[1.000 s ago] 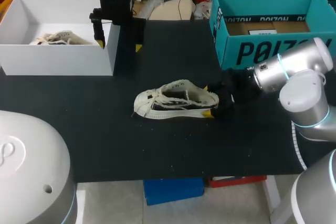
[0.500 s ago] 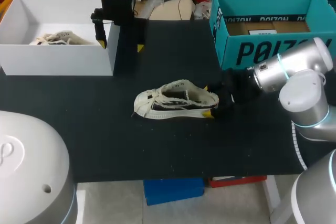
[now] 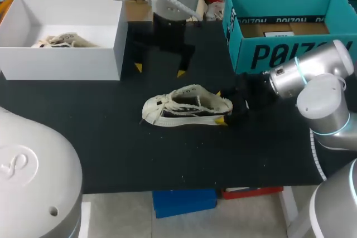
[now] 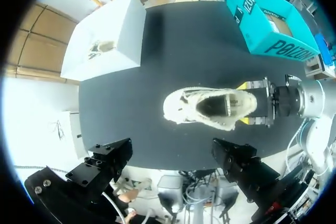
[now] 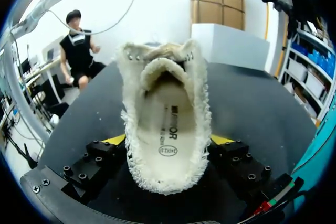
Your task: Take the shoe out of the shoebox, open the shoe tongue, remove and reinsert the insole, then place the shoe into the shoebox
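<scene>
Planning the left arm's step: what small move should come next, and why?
Probably lower the left gripper toward the tongue of the shoe. The right gripper clamps the heel, steadying the shoe; the left hangs open above it, and the insole lies inside.

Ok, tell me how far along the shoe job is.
Done: the shoe lies on the table, outside the white box and the teal box. In hand: the right gripper clamps its heel; the left gripper hangs open above the table. The insole sits inside, so whether it was pulled cannot be told. Left: boxing the shoe.
</scene>
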Robot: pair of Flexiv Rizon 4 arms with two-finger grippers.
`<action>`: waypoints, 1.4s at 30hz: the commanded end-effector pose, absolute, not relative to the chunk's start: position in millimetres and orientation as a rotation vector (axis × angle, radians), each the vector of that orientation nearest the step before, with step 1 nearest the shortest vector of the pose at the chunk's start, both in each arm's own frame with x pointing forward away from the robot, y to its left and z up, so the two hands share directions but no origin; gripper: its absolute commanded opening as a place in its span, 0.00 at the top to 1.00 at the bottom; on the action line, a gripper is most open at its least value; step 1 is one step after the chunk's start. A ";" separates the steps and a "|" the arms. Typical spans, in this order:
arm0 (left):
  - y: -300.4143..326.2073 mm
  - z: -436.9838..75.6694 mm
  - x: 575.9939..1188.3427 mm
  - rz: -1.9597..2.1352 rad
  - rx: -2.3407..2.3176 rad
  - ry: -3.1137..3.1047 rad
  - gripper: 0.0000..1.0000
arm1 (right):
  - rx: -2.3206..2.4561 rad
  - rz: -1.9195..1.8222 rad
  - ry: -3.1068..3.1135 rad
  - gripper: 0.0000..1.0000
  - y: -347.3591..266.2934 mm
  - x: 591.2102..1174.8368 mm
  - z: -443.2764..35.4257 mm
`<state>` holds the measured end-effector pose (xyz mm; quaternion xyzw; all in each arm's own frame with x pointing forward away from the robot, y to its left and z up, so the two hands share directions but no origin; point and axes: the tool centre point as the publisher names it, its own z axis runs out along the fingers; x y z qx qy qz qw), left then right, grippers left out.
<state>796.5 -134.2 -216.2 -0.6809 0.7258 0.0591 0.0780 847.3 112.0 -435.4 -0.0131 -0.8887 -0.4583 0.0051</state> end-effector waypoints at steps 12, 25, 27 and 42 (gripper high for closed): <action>-213.6 -297.2 806.4 0.345 -1.870 2.202 0.00 | -0.043 -1.434 -2.785 1.00 112.9 848.2 -437.1; -228.4 -344.6 825.5 0.390 -1.871 2.118 0.00 | -0.043 -1.434 -2.785 1.00 112.9 848.2 -437.1; -229.3 -351.7 828.1 0.402 -1.866 2.097 0.00 | -0.043 -1.434 -2.785 1.00 112.9 848.2 -437.1; -214.3 -374.6 835.5 0.513 -1.835 2.042 0.00 | -0.043 -1.434 -2.785 1.00 112.9 848.2 -437.1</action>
